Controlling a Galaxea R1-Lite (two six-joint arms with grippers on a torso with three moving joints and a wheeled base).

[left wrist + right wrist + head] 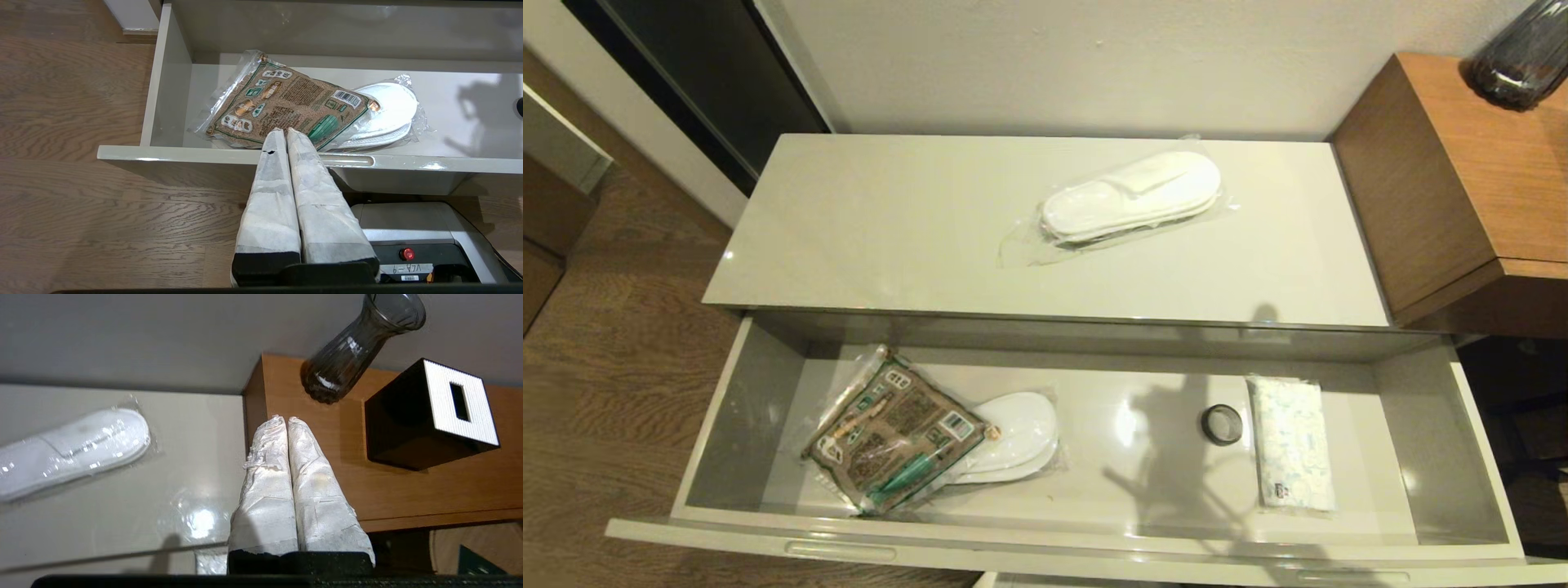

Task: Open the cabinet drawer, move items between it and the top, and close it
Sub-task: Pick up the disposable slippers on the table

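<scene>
Head view: cabinet drawer (pixel 727 408) stands open, holding a brown-and-green packet (pixel 894 429) atop a wrapped slipper pair (pixel 1021 437), a black tape roll (pixel 1222 424) and a tissue pack (pixel 1290 445). Another slipper pair (pixel 1131 196) lies on the top (pixel 866 237). Left gripper (pixel 286 132), pressed closed and empty, hovers before the drawer front near the packet; right gripper (pixel 286 420), likewise closed and empty, hangs beside the slippers, over the edge of the wooden side unit (pixel 408 490).

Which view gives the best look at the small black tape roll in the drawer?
The head view: the black tape roll lies whole on the drawer floor beside a white packet. The left wrist view catches only a dark sliver at its edge; the right wrist view shows none.
</scene>
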